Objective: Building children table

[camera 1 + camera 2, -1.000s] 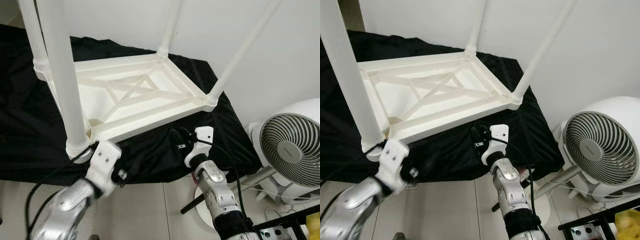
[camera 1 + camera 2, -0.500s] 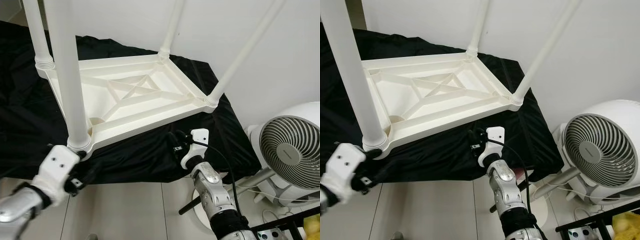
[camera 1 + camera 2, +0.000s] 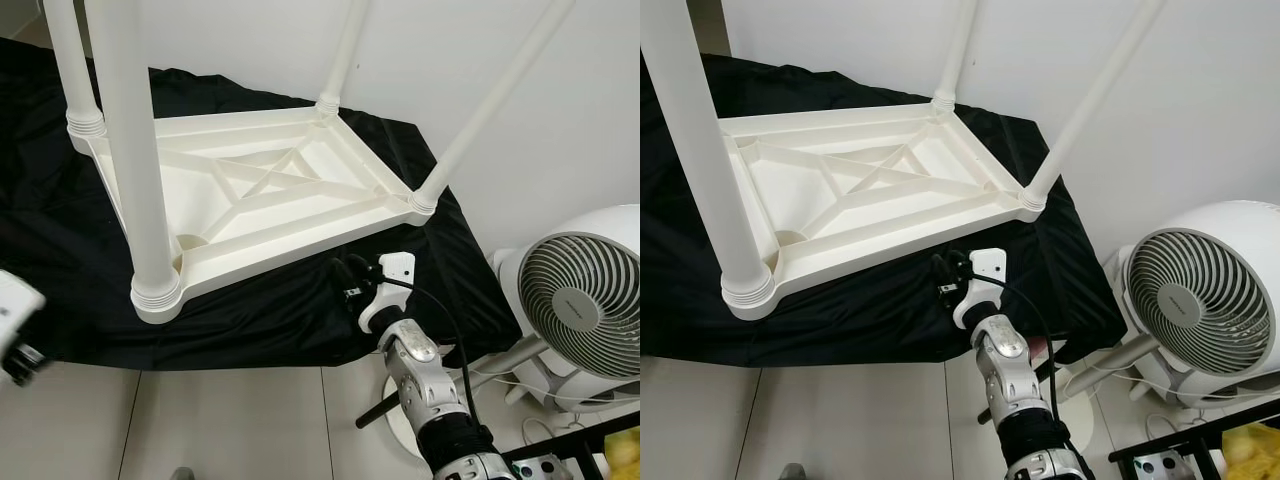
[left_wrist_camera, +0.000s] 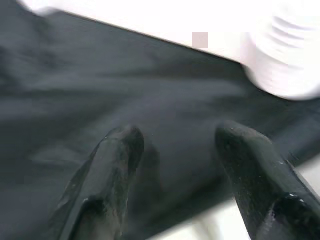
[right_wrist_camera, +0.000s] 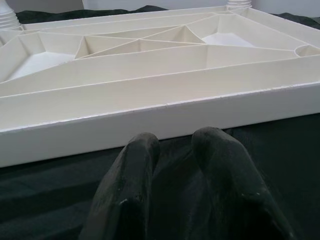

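Observation:
A white plastic children's table (image 3: 270,195) lies upside down on a black cloth (image 3: 60,250), with its legs standing up. The near left leg (image 3: 135,150) sits in its corner socket (image 3: 157,293). My right gripper (image 3: 346,277) hovers low over the cloth just in front of the table's near rim (image 5: 160,117), fingers partly open with nothing between them (image 5: 175,142). My left arm's white wrist (image 3: 12,335) sits at the far left edge. In the blurred left wrist view the left gripper (image 4: 180,137) is open over the cloth, the leg's ribbed base (image 4: 290,65) beyond it.
A white floor fan (image 3: 585,300) stands at the right, close to my right arm. A black rack (image 3: 590,445) with a yellow item is at the bottom right. A white wall runs behind the table, and pale floor tiles (image 3: 240,420) lie in front of the cloth.
My left arm has drawn back from the near leg's socket, out to the left edge of view. The right gripper has edged slightly closer to the table's rim.

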`<state>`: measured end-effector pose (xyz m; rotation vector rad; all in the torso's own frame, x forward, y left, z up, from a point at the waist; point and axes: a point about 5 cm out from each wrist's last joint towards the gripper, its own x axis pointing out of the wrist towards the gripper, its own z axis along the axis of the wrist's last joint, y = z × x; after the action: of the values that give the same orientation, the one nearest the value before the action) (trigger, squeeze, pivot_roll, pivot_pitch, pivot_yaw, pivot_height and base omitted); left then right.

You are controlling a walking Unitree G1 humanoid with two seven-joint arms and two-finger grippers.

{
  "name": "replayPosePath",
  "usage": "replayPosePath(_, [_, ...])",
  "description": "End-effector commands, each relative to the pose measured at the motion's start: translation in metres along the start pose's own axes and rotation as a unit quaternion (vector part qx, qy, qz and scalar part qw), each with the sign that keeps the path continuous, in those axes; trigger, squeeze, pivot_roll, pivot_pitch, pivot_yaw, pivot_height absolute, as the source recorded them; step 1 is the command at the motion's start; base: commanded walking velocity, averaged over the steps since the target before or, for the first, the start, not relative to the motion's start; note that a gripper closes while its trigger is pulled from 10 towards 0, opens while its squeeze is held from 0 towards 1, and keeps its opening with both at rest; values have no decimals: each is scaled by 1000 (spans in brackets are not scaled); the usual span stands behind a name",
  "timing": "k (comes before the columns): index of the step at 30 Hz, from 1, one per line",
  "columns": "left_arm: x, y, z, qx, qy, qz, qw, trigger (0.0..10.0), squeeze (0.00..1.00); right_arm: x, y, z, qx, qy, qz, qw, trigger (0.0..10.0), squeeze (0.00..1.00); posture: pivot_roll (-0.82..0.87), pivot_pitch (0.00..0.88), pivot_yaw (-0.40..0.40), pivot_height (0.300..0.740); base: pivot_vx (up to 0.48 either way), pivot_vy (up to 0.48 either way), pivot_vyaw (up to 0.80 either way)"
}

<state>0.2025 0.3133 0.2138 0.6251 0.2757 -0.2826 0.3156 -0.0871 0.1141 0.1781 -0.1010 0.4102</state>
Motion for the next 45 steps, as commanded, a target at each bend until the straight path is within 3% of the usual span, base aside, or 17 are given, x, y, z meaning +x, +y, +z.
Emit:
replayPosePath(1, [7, 12, 0, -7, -11, 37, 999, 10000, 0, -2, -7, -1, 1, -2, -14, 1000, 10000, 0, 291, 91, -205, 740, 0, 0, 0])
replayPosePath(4, [10, 17, 2, -14, -20, 53, 998, 10000, 0, -2, -7, 0, 0, -3, -15, 1000, 10000, 0, 291, 91, -205, 740, 0, 0, 0])
replayPosePath(7, [34, 25, 19, -21, -78, 99, 992, 10000, 0, 3, -7, 6, 0, -13, -21, 1000, 10000, 0, 254, 86, -193, 740, 0, 0, 0])
replayPosePath(12, [43, 25, 25, -38, -101, 111, 988, 10000, 0, 5, -9, 9, -2, -20, -26, 999, 10000, 0, 242, 84, -189, 740, 0, 0, 0])
replayPosePath(16, [77, 4, 42, -81, -160, 71, 981, 10000, 0, 6, -21, 14, -12, -22, -62, 998, 10000, 0, 208, 68, -175, 740, 0, 0, 0])
replayPosePath(21, [95, -16, 50, -82, -178, 36, 980, 10000, 0, 7, -31, 12, -27, -5, -96, 995, 10000, 0, 188, 57, -171, 740, 0, 0, 0])
replayPosePath(25, [112, -36, 60, -114, -210, 9, 971, 10000, 0, 11, -43, 13, -26, 5, -136, 990, 10000, 0, 178, 43, -175, 740, 0, 0, 0])
replayPosePath(29, [116, -41, 62, -113, -211, 2, 971, 10000, 0, 12, -46, 13, -23, 7, -143, 989, 10000, 0, 177, 39, -177, 740, 0, 0, 0])
replayPosePath(35, [136, -76, 81, -124, -240, -48, 962, 10000, 0, 24, -54, 14, -1, 22, -165, 986, 10000, 0, 180, 39, -173, 740, 0, 0, 0])
replayPosePath(45, [131, -118, 105, -147, -278, -97, 944, 10000, 0, 25, -63, 9, 5, 35, -207, 978, 10000, 0, 181, 41, -151, 740, 0, 0, 0])
